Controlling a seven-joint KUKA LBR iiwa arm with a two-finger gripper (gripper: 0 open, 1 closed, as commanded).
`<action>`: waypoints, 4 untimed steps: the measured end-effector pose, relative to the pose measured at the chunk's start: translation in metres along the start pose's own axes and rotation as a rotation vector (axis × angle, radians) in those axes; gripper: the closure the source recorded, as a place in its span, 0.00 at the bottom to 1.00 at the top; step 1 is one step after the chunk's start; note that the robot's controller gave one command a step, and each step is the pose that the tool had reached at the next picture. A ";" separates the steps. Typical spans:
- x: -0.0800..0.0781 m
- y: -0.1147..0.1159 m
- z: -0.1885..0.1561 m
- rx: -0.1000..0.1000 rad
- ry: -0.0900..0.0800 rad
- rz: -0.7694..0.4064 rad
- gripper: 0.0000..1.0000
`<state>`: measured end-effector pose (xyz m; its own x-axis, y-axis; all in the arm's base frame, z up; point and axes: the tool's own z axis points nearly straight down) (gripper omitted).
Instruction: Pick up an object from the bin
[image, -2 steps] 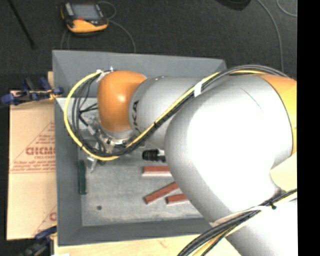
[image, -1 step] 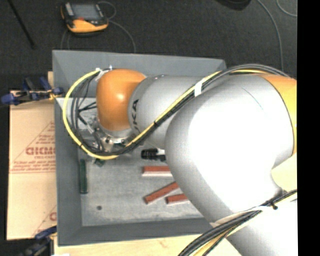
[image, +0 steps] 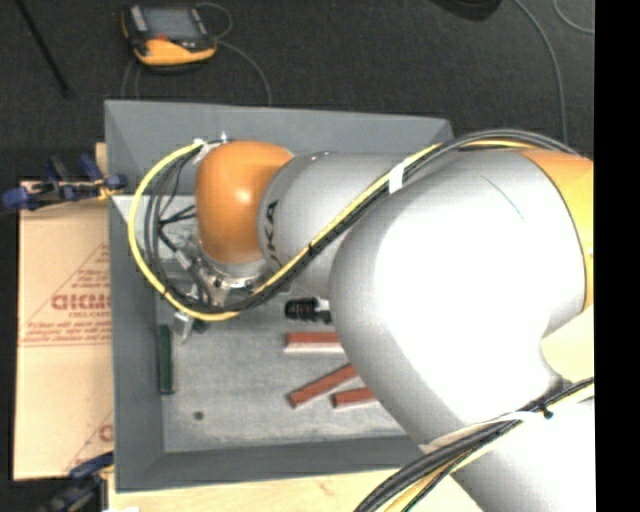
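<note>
Hand (image: 188, 312) low at left side of bin (image: 300, 130); open or closed: cannot tell. Dark green stick (image: 163, 360) just toward view's bottom-left of it, long axis along left wall.

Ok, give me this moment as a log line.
end effector: over left side of bin | nearest: dark green stick | grasp: unclear | elsewhere: three red-brown bars, black piece
</note>
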<state>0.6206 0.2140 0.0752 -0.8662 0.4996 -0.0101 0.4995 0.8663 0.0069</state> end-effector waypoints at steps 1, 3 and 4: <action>0.002 0.004 -0.004 -0.004 0.008 -0.001 1.00; 0.002 0.004 -0.004 -0.004 0.008 -0.001 1.00; 0.002 0.004 -0.004 -0.004 0.008 -0.001 1.00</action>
